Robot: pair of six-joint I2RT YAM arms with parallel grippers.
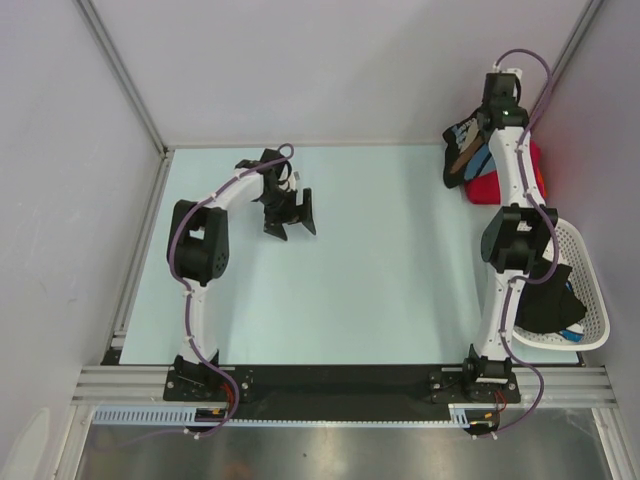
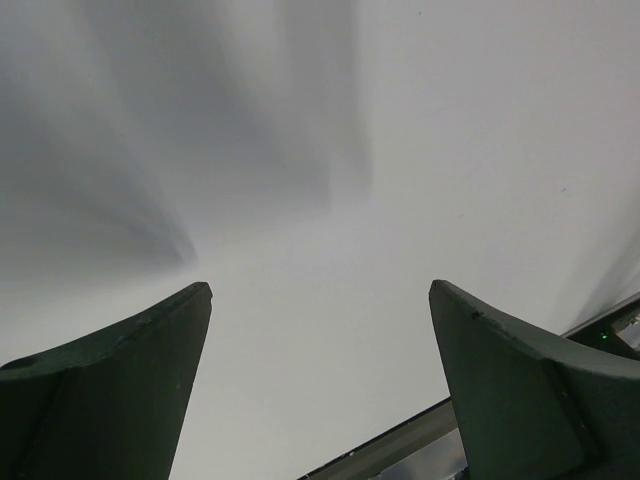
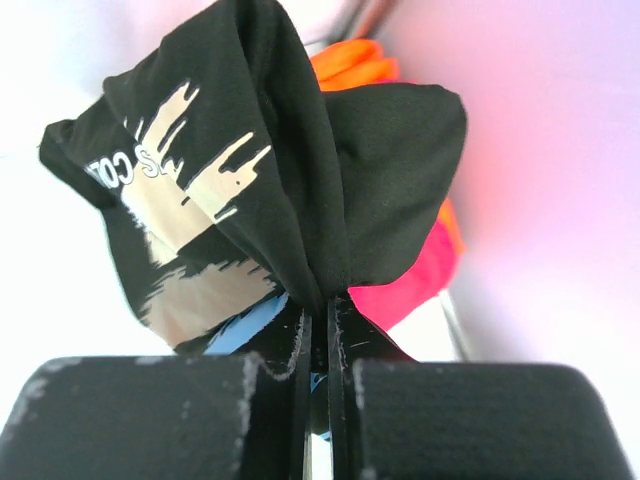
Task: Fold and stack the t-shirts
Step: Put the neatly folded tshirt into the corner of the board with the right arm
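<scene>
- Right wrist view: the black t-shirt (image 3: 380, 170) is bunched and clamped in the right hand (image 3: 320, 325), beyond the basket's (image 1: 592, 300) far end.
- It looks soft, limp and light; probably best gripped at the shoulders or hem corners.
- The left hand (image 1: 292, 226) gapes wide and empty, well left of the basket.

1. Top external: fixed high above and behind the arm bases, facing down and forward. From afar it takes in the whole desk (image 1: 400, 300).
2. Left wrist: rides the left arm and looks out between the left fingers (image 2: 110, 400) at a pale blank surface close ahead.
3. Right wrist: rides the right arm and looks along the right fingers (image 3: 150, 420), very near the black t-shirt (image 3: 380, 170).
4. Overlap: the top view also shows that black t-shirt (image 1: 456, 170) at the far right corner, and the left fingers (image 1: 305, 213) over mid-desk.
</scene>
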